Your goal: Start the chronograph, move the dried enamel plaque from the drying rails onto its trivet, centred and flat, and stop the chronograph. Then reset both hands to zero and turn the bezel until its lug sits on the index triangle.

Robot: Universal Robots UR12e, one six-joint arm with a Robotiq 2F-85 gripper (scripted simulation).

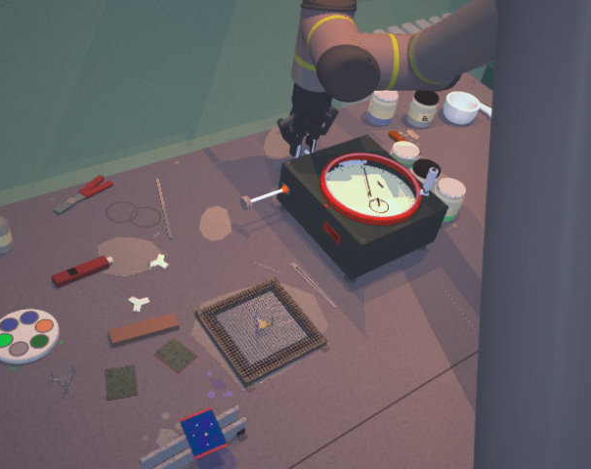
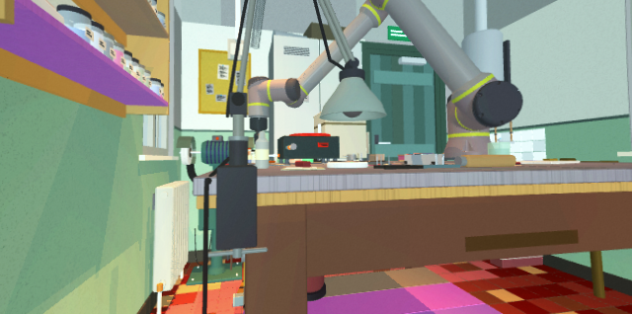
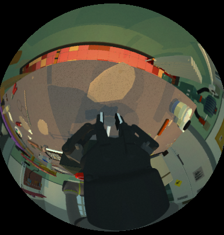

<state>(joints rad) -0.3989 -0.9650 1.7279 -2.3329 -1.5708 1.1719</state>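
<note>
My gripper is down behind the black chronograph box (image 1: 362,204), beside its back-left edge, open and empty. The box carries a pale dial ringed by a red bezel (image 1: 370,188), a white pusher rod with an orange collar (image 1: 265,196) sticking out of its left side, and a grey lug (image 1: 430,179) on the bezel's right. The blue enamel plaque (image 1: 202,432) lies across the grey drying rails (image 1: 194,441) at the bench's near edge. The trivet (image 1: 262,324) stands at the centre of a square wire mesh mat (image 1: 260,329).
Behind the chronograph stand several jars (image 1: 423,108) and a white cup (image 1: 461,107). A paint palette (image 1: 23,335), red pliers (image 1: 83,194), a red lighter (image 1: 81,270), a brown bar (image 1: 143,328) and two dark pads lie on the bench's left.
</note>
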